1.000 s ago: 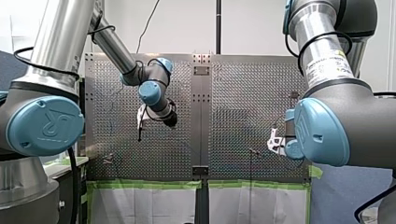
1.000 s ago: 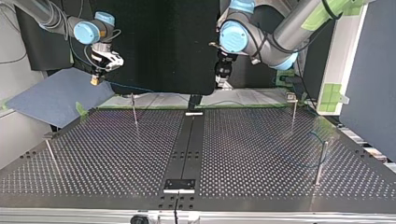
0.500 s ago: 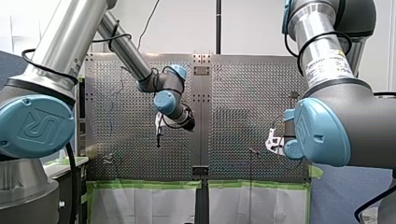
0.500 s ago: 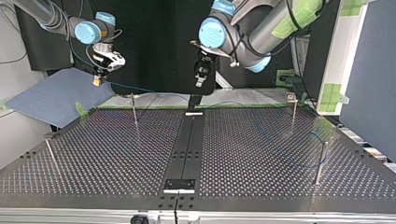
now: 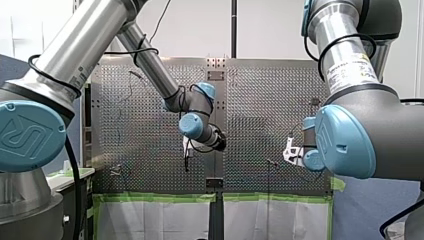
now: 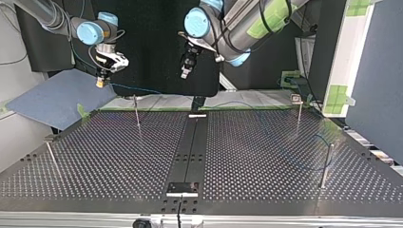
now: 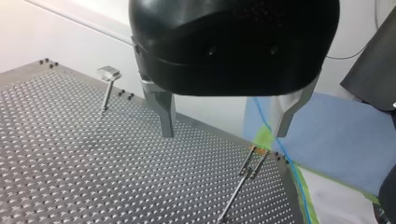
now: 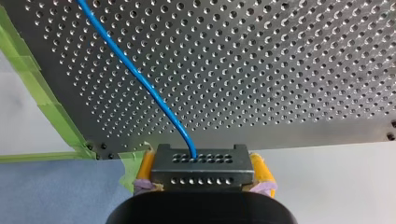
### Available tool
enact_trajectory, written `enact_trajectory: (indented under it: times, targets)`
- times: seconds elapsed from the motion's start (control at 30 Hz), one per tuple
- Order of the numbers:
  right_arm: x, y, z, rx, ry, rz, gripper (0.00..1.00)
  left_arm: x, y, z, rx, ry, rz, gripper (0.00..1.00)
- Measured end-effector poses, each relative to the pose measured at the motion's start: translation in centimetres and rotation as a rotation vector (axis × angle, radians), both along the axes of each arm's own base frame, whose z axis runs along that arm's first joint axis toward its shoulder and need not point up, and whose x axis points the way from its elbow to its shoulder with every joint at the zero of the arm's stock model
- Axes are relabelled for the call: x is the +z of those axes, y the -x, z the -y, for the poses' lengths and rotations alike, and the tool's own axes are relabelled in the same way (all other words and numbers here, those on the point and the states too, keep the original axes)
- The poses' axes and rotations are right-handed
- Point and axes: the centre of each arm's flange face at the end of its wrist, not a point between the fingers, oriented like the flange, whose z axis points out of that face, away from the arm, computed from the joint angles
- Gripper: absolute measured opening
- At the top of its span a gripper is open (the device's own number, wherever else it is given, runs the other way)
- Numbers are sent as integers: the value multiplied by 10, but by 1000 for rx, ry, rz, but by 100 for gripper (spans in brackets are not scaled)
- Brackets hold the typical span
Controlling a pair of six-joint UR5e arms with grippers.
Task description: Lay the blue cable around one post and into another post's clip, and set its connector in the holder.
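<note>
Blue cable (image 8: 140,79): thin, round and limp. One end enters the connector (image 8: 201,161), and from there it arcs away above the perforated table (image 8: 303,70). In the top view it trails from my right gripper (image 6: 100,81) along the table's far edge. By the look of it, it is already round one post.

Connector: small dark block with rows of holes, clamped between the yellow pads (image 8: 261,168) of the right gripper and held off the table near a green-taped corner. Judged rigid and light, and the soundest place to hold.

Left gripper (image 7: 224,119): metal fingers spread wide with nothing between them. It hangs above the table, well apart from the right gripper.

Posts: slim steel pins. One carries a flat head (image 7: 108,73) and one is forked at the tip (image 7: 252,161); both lie ahead of the left gripper.

Holder: cannot be picked out.

Handling: the cable is judged light and slack, yet springy enough to lift off a post unless kept taut. A second hold belongs on the run close behind the connector, pinched gently. The posts look thin and may flex or snag.
</note>
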Motion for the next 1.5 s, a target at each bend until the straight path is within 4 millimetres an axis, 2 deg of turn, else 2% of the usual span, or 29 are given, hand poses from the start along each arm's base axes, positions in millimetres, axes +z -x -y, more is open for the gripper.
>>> enact_trajectory:
  times: [0.4,0.83,1.2,1.5]
  targets:
    - [0,-2,-1,4,0,0,0,-44,-20,-6,28,5,3,100]
    - [0,-3,-1,8,1,0,0,-51,-39,-10,45,45,46,100]
    - [0,-4,-1,9,2,0,0,-78,-54,10,31,38,48,100]
    - [0,-4,-1,10,3,-8,0,-107,-67,12,44,16,21,100]
